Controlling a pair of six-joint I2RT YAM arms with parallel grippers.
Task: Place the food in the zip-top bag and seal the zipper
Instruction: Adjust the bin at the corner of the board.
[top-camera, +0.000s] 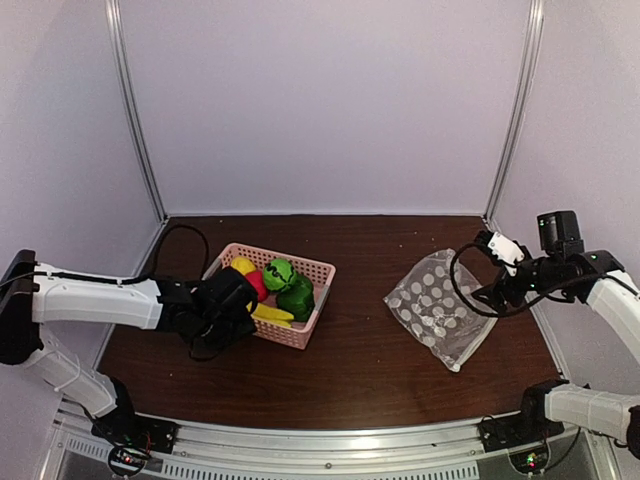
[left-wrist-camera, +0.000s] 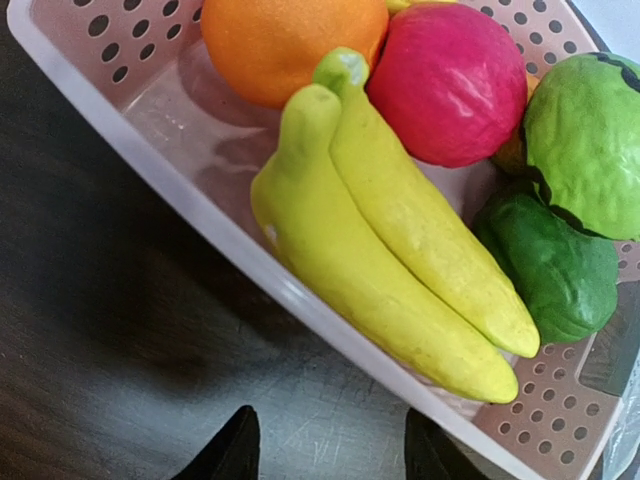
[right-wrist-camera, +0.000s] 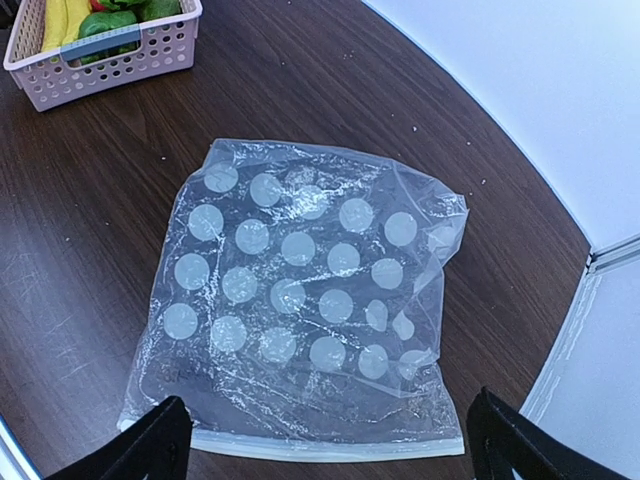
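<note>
The food lies in a pink lattice basket (top-camera: 312, 268): a yellow banana (left-wrist-camera: 400, 250), an orange (left-wrist-camera: 290, 40), a red ball (left-wrist-camera: 450, 80) and green pieces (left-wrist-camera: 585, 130). My left gripper (top-camera: 232, 310) is open and empty, its fingertips (left-wrist-camera: 232, 450) over the table just outside the basket's near wall (left-wrist-camera: 210, 215). The clear dotted zip-top bag (top-camera: 440, 305) lies flat on the table at the right. My right gripper (top-camera: 490, 240) is open and empty above it, fingertips (right-wrist-camera: 150, 445) either side of the zipper (right-wrist-camera: 330, 446) at the bag's edge.
The dark wooden table (top-camera: 370, 370) carries only the basket and the bag. White enclosure walls and metal posts (top-camera: 510, 110) stand at the back and sides. The basket also shows far off in the right wrist view (right-wrist-camera: 105, 50).
</note>
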